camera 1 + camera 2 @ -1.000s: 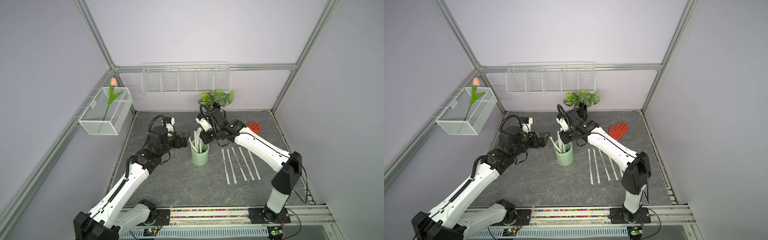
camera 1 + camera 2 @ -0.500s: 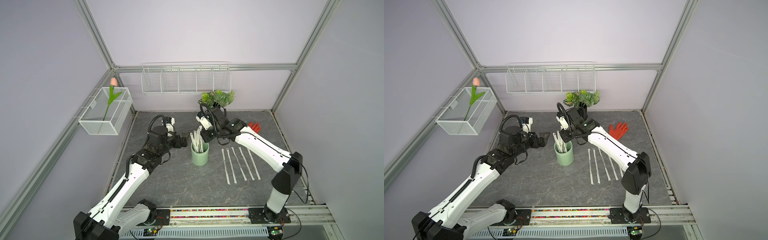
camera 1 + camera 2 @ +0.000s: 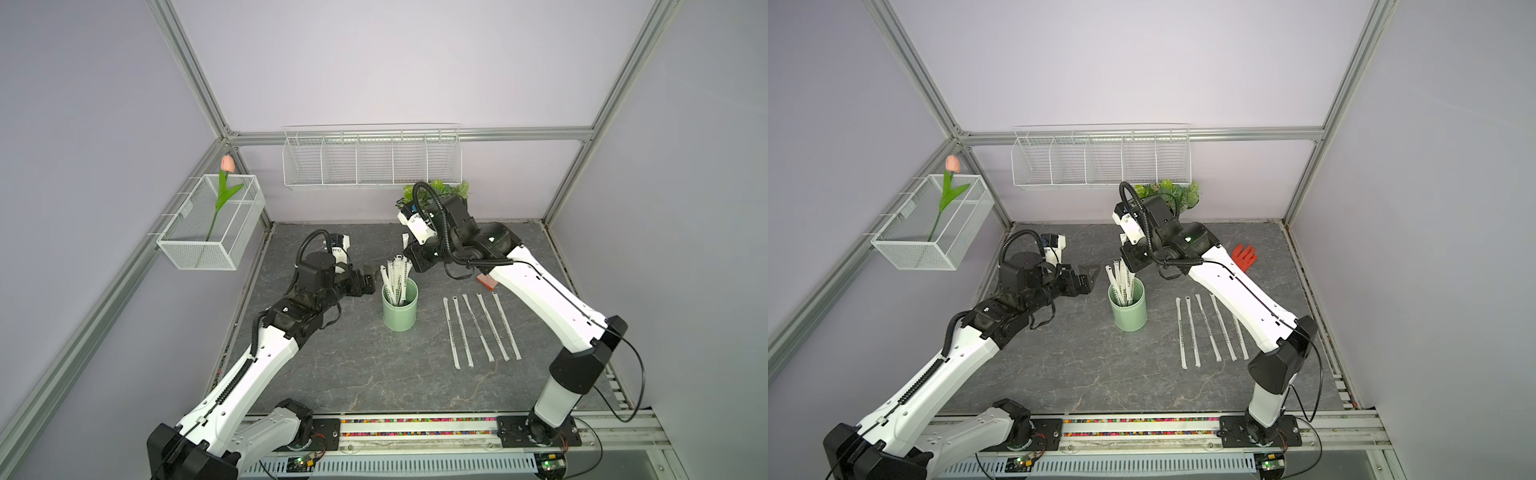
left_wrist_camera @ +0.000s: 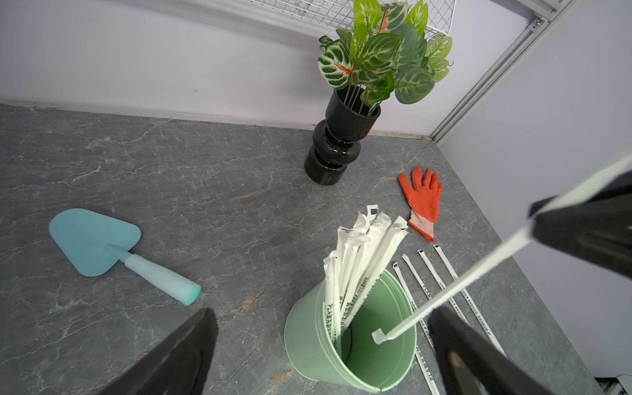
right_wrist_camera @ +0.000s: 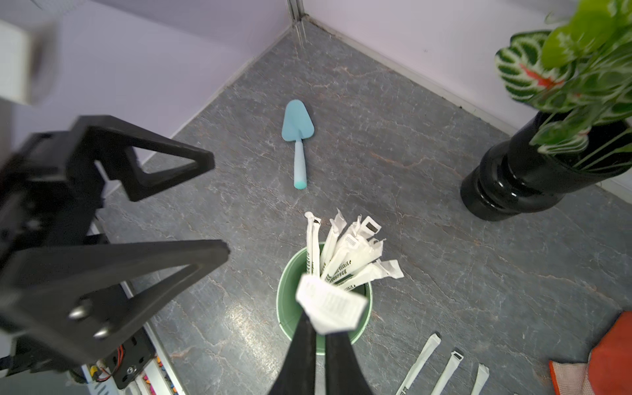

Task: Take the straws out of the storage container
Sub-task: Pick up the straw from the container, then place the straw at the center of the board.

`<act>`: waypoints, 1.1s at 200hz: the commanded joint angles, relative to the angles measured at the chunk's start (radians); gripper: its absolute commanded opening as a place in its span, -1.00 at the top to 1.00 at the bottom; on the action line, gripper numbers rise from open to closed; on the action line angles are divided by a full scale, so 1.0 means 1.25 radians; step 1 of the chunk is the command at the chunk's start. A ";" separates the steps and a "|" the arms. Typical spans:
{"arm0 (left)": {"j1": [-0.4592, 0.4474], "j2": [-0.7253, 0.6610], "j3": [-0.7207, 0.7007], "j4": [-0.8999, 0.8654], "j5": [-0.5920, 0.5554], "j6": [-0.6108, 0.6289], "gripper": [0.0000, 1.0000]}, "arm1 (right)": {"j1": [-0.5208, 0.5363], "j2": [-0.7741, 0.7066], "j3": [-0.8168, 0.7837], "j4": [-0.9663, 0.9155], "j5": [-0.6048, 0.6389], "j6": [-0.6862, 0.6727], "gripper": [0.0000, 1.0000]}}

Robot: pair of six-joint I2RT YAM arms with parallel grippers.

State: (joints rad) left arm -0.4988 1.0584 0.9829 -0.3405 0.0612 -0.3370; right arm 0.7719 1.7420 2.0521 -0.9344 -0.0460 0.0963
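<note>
Right end effector point(image 5: 319, 328) is pinched closed on the top end of the held straw point(image 4: 461, 287). The grip is high on the wrapper, so the length hangs free below and can clear its neighbours. The lower tip sits over the mouth of the storage container point(image 3: 400, 316), a mint-green cup. Can't tell if the tip is fully above the rim.

The remaining straws point(image 5: 345, 253) stand bunched in the cup, leaning to one side with tops fanned well above the rim. That leaves the other half of the mouth open, which is where the held one hangs.

Left end effector point(image 5: 216, 206) is wide open and holds nothing. It sits just beside the cup at straw-top height, not touching. Likely staged to steady the cup or take the next straw.

Five laid-out straws point(image 3: 478, 328) lie flat on the desk point(image 3: 353, 365) in a parallel row on the right arm's side of the cup, inside its easy reach. Judged partly done: five out, one mid-lift, a handful left.

Next move needs the tip clear of the rim, then a carry to the row. Risks: the thin paper could slip or bend, or the tip could snag the rim and topple the cup.

Black vase point(image 4: 342, 143), orange glove point(image 4: 424, 201) and blue trowel point(image 4: 99, 242) are clear of the cup and not involved.
</note>
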 commanded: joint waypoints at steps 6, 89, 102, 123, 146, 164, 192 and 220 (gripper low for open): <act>-0.004 -0.006 0.001 0.012 0.007 -0.010 -1.00 | -0.021 -0.051 0.074 -0.102 -0.057 -0.011 0.83; -0.005 -0.003 0.002 0.013 0.010 -0.010 -1.00 | -0.180 -0.075 0.092 -0.366 -0.157 0.015 0.83; -0.005 -0.001 0.002 0.013 0.011 -0.010 -1.00 | -0.189 -0.062 0.064 -0.403 -0.147 -0.001 0.83; -0.005 0.001 0.002 0.013 0.011 -0.010 -1.00 | -0.198 -0.040 -0.011 -0.425 -0.143 -0.007 0.83; -0.004 0.003 0.003 0.011 0.011 -0.009 -0.99 | -0.204 -0.023 -0.115 -0.383 -0.156 -0.001 0.83; -0.005 0.002 0.002 0.012 0.009 -0.009 -1.00 | -0.214 0.001 -0.169 -0.354 -0.183 0.003 0.83; -0.004 0.002 0.003 0.011 0.010 -0.009 -1.00 | -0.215 0.057 -0.215 -0.327 -0.210 -0.005 0.82; -0.004 0.002 0.003 0.010 0.007 -0.008 -1.00 | -0.215 0.104 -0.246 -0.291 -0.235 -0.008 0.82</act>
State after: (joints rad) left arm -0.4988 1.0584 0.9829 -0.3401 0.0620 -0.3397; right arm 0.5056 1.8355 1.7733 -1.3357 -0.2844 0.1081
